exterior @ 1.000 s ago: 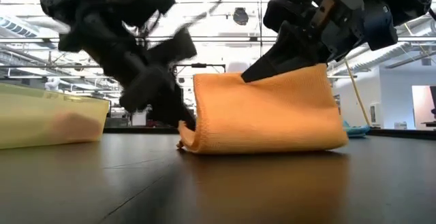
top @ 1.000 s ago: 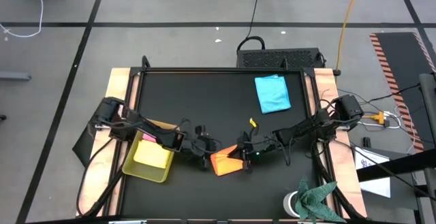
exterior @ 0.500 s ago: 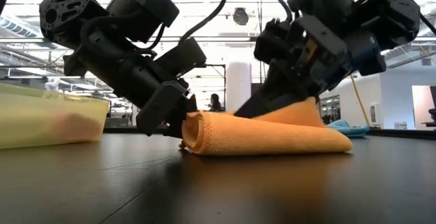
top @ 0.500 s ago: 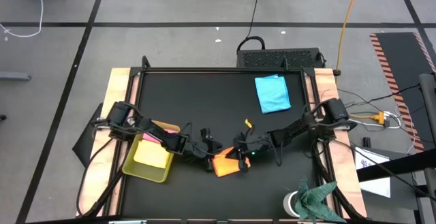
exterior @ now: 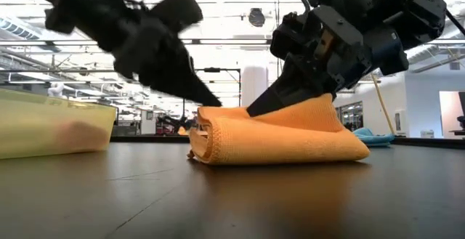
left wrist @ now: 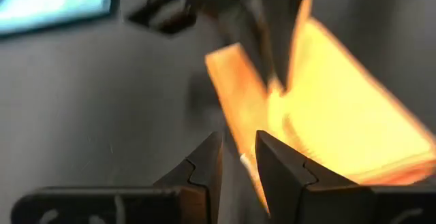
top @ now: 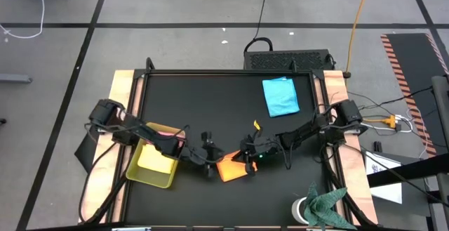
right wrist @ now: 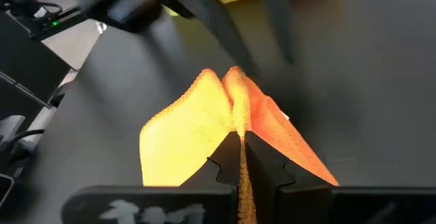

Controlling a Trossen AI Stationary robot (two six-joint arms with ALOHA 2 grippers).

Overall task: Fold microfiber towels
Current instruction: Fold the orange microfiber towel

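**Orange towel doubled over at the front middle of the worktop, pinched by the right gripper**

The orange towel [top: 231, 168] lies folded over on itself on the black worktop [top: 210, 104], near its front edge and about midway across. In the low view its rolled fold faces the tray side, and the upper layer is lifted into a low peak where the right gripper [exterior: 254, 110] has it.

The right gripper's fingers [right wrist: 262, 169] are pressed together with the towel's edge caught between them, so the cloth rises to a ridge at the tips. The right arm reaches in from the right edge of the worktop.

The left gripper [left wrist: 238, 157] sits just beside the towel's folded end, on the tray side. Its fingers stand a little apart, a narrow gap between them; a bit of the orange edge shows at that gap, but whether they grip it cannot be told.

A light blue towel [top: 280, 96] lies flat, well apart, toward the far right of the worktop. A yellow-green tray [top: 133, 173] rests at the front left, with a yellow towel [top: 156, 159] in it and a pink towel [top: 161, 132] at its far end. A green plant in a white pot sits at the front right corner.
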